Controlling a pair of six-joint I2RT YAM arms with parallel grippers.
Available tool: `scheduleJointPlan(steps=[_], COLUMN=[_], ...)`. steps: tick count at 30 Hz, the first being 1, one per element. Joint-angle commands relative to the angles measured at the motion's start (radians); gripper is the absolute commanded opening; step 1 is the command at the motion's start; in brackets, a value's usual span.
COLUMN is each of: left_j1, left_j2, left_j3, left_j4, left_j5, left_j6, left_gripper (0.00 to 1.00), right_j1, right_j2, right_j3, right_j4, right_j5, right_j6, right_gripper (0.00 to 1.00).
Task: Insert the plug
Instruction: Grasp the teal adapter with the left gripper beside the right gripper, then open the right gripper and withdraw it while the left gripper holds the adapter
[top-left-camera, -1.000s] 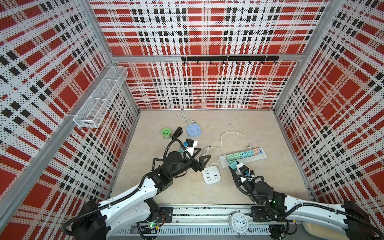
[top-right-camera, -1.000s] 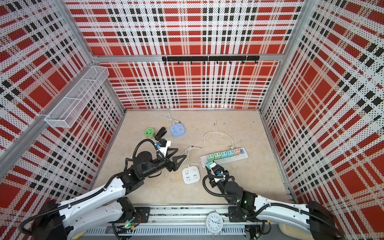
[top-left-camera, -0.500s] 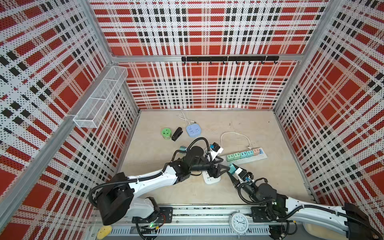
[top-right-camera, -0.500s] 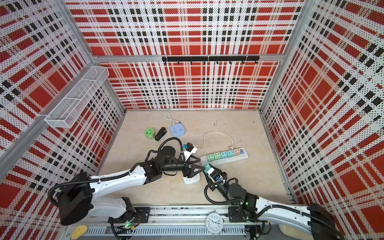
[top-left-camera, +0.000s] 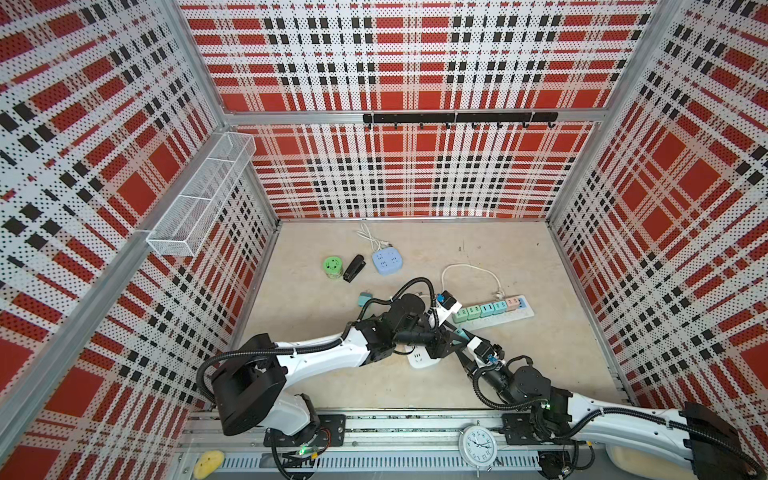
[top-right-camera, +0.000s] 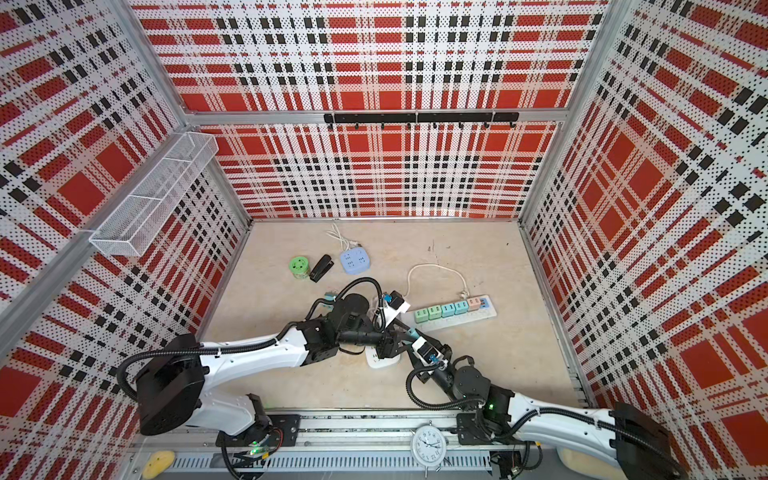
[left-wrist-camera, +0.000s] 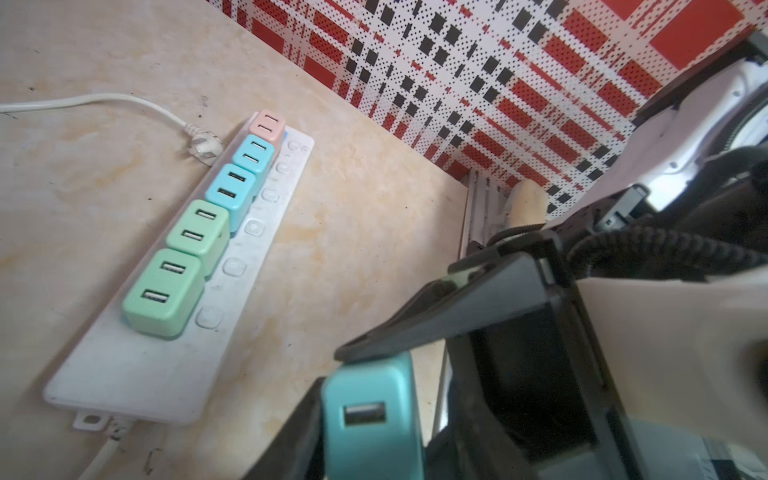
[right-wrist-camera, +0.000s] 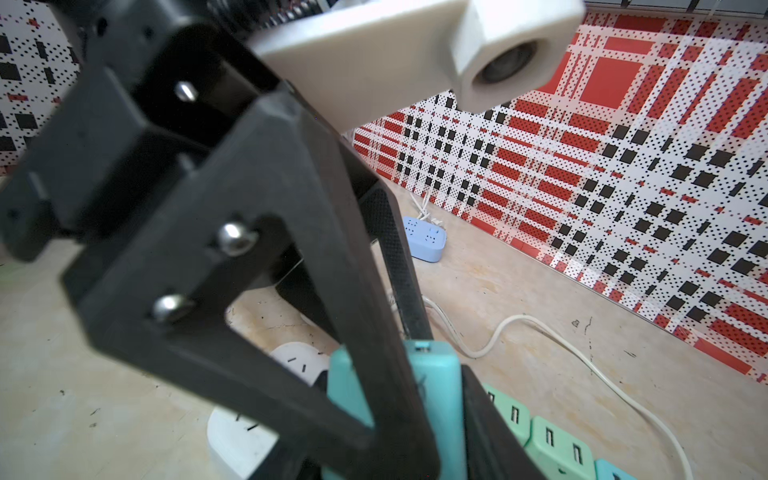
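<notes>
Red checked walls stand round the pale table (top-left-camera: 561, 266). Near its middle, the right pincer (right-wrist-camera: 436, 415) is clamped on the little teal plug (left-wrist-camera: 370, 399), and the left pincer (left-wrist-camera: 372, 434) is closing on it too. It looks light, hard and smooth, so I would hold its flat sides. From the plug, the white power strip (left-wrist-camera: 137, 374) lies at two o'clock, its near end bare. Open room is at three o'clock; the arms crowd close.

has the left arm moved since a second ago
Yes. The left arm swung right: its jaws, earlier left of the white socket, now lie right of it.
</notes>
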Motion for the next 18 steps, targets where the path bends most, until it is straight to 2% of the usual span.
scheduleJointPlan(steps=[1,3,5,6,7,8,10,13,15,18], left_j1=[-0.038,-0.038,-0.039,-0.038,-0.038,-0.037,-0.025,0.027,0.064,0.065], left_j2=[0.014,0.014,0.01,0.004,-0.001,-0.011,-0.031,-0.075,-0.109,-0.152], left_j3=[0.034,0.036,0.034,0.034,0.033,0.032,0.021,-0.016,-0.043,-0.055], left_j4=[-0.013,-0.016,-0.019,-0.024,-0.03,-0.037,-0.045,-0.048,-0.064,-0.139], left_j5=[0.073,0.074,0.073,0.071,0.063,0.051,0.016,-0.061,-0.141,-0.325], left_j6=[0.039,0.04,0.045,0.053,0.062,0.07,0.087,0.096,0.113,0.192], left_gripper=[0.31,0.18,0.06,0.03,0.0,0.0,0.0,0.0,0.0,0.0], right_j1=[-0.003,-0.003,-0.003,-0.003,-0.003,-0.003,-0.003,-0.003,-0.003,-0.003], right_j2=[0.014,0.017,0.022,0.022,0.02,0.015,0.007,-0.009,-0.03,-0.076], right_j3=[-0.022,-0.024,-0.027,-0.026,-0.025,-0.025,-0.031,-0.044,-0.045,-0.055], right_j4=[0.131,0.138,0.143,0.143,0.144,0.141,0.141,0.149,0.131,0.104], right_j5=[-0.003,-0.007,-0.003,0.008,0.018,0.027,0.031,0.068,0.097,0.143], right_j6=[-0.006,-0.003,-0.006,-0.008,-0.005,-0.002,0.003,-0.002,-0.002,-0.003], right_gripper=[0.02,0.06,0.16,0.25,0.37,0.53,0.76,0.98,1.0,1.0])
